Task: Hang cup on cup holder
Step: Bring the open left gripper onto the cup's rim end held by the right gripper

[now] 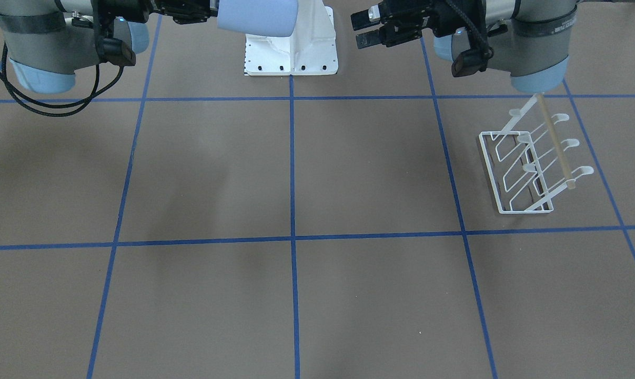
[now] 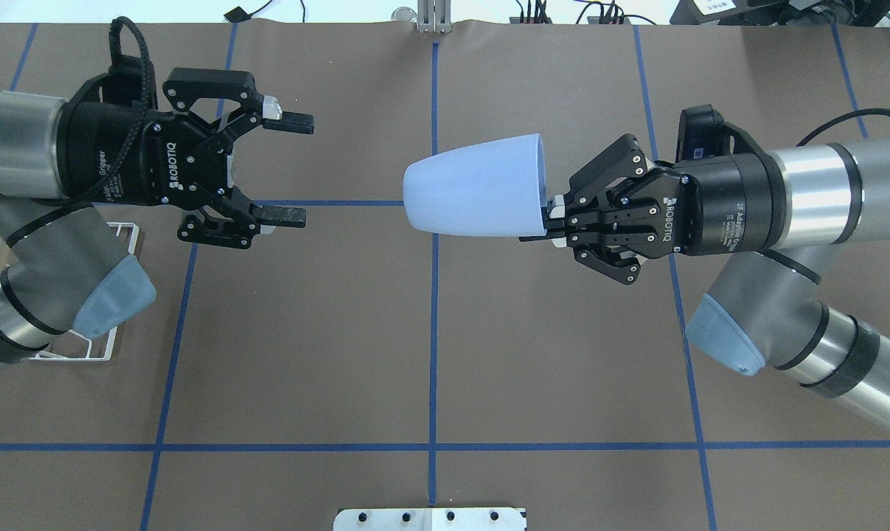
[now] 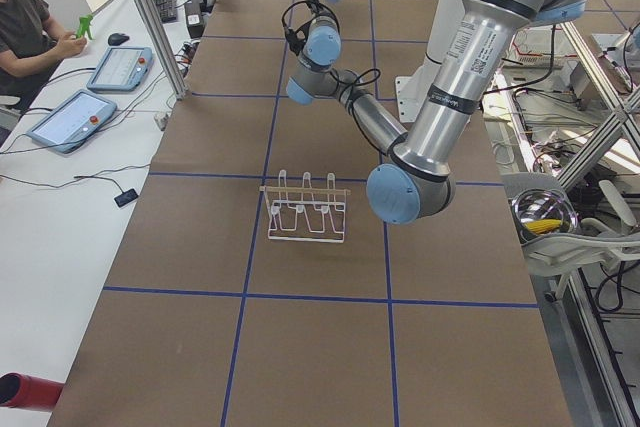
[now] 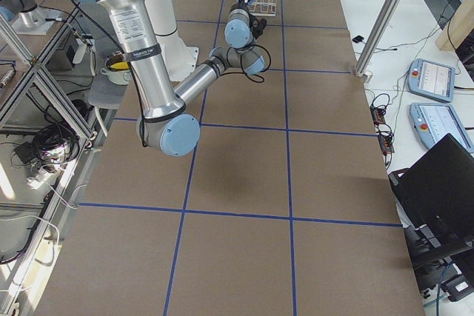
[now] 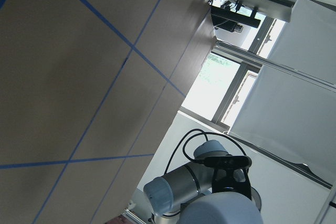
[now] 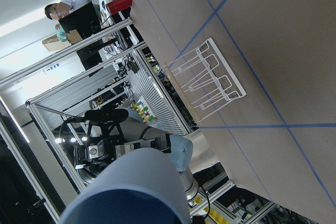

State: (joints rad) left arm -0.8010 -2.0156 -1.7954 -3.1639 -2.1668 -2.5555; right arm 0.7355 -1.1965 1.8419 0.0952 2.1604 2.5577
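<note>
- Light-blue tumbler in mid-air over centre of table, lying sideways, pinched at the rim by right gripper; narrow base aimed at left gripper.
- Left gripper empty, fingers spread wide, level with tumbler and well apart from it. Pose reads as readiness to receive a hand-over.
- White wire cup holder standing on table on left arm's side, far from right gripper; probable reason for the transfer.
- Holder prongs all bare; nothing hung yet.
- Tumbler mouth turned toward right gripper; interior mostly hidden, no contents seen.
</note>
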